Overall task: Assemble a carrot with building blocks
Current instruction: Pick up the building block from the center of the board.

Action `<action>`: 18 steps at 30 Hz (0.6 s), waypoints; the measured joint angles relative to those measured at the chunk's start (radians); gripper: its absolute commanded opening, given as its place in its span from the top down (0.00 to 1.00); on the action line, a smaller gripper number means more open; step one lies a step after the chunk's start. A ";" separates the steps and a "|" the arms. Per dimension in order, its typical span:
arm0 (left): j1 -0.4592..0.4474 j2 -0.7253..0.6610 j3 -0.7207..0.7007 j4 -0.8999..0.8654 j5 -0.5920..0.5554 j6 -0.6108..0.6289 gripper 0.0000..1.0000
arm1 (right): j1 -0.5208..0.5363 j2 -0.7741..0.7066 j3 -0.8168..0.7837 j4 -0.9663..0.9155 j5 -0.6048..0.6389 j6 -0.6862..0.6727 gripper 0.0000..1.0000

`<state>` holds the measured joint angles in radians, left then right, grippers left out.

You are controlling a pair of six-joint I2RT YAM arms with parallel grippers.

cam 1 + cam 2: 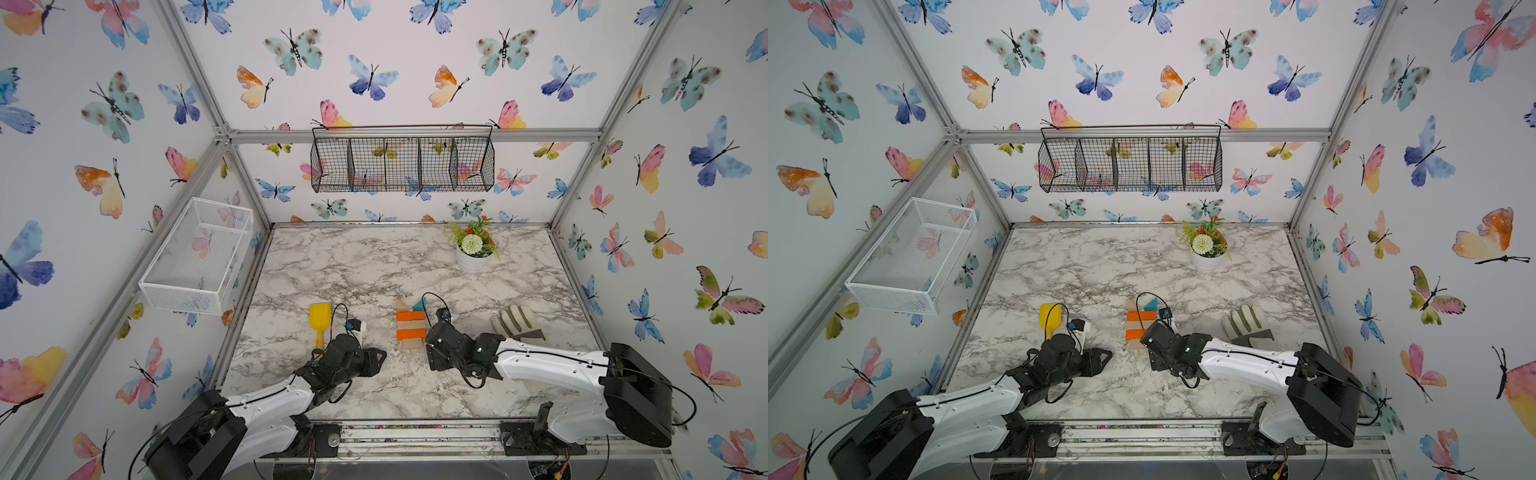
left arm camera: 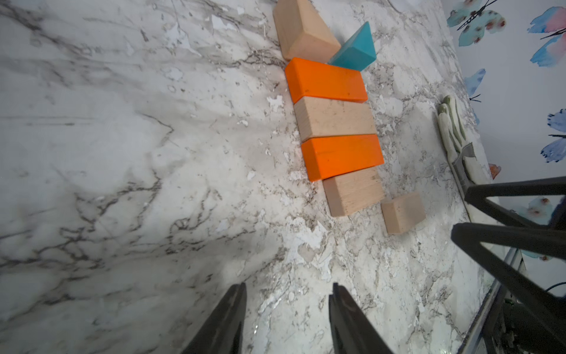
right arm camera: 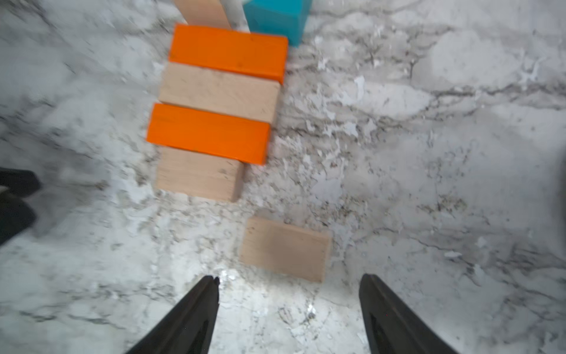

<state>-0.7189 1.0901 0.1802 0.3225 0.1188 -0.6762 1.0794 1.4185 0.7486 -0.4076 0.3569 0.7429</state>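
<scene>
Right gripper [image 3: 289,277]: jaws spread wide and empty, nothing clamped. Left gripper [image 2: 288,285]: jaws partly apart, also empty, hanging off the carrot's opposite flank. Carrot [image 1: 411,328] lies flat on the marble-pattern tabletop [image 1: 374,266]. A tan wooden triangle [image 2: 303,30] and a teal wooden triangle [image 2: 355,49] sit at its leafy end. Then come the upper orange bar [image 2: 326,81], plain-wood bar [image 2: 333,121], lower orange bar [image 2: 341,156] and shorter tan wooden rectangle [image 2: 352,193], touching in one column. The loose piece is a small tan wooden block [image 3: 284,248], flat on the table just past the carrot's narrow end. It is apart from the shorter rectangle and shifted off the carrot's centre line toward the right arm's side. Its long axis is roughly parallel to the carrot's bars, slightly skewed. It lies just ahead of the right fingertips, about centred in their gap, so the right arm is clearly nearer. Judgement: the tip is not yet seated; the block needs sliding sideways and up against the rectangle without bumping the column.
</scene>
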 measured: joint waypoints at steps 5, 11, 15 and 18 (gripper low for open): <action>0.000 0.017 0.000 0.011 0.007 0.001 0.52 | 0.000 0.006 -0.039 0.005 0.007 0.016 0.19; 0.000 0.012 0.000 0.018 0.010 0.001 0.52 | 0.000 0.050 -0.039 0.079 -0.011 0.003 0.14; 0.000 0.008 0.000 0.017 0.010 0.001 0.52 | 0.000 0.082 -0.033 0.114 -0.021 -0.007 0.12; 0.000 0.008 0.000 0.017 0.010 0.001 0.52 | 0.000 0.102 -0.033 0.136 -0.024 -0.011 0.12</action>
<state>-0.7189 1.0977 0.1802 0.3397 0.1291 -0.6750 1.0794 1.5208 0.7155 -0.2718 0.3325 0.7322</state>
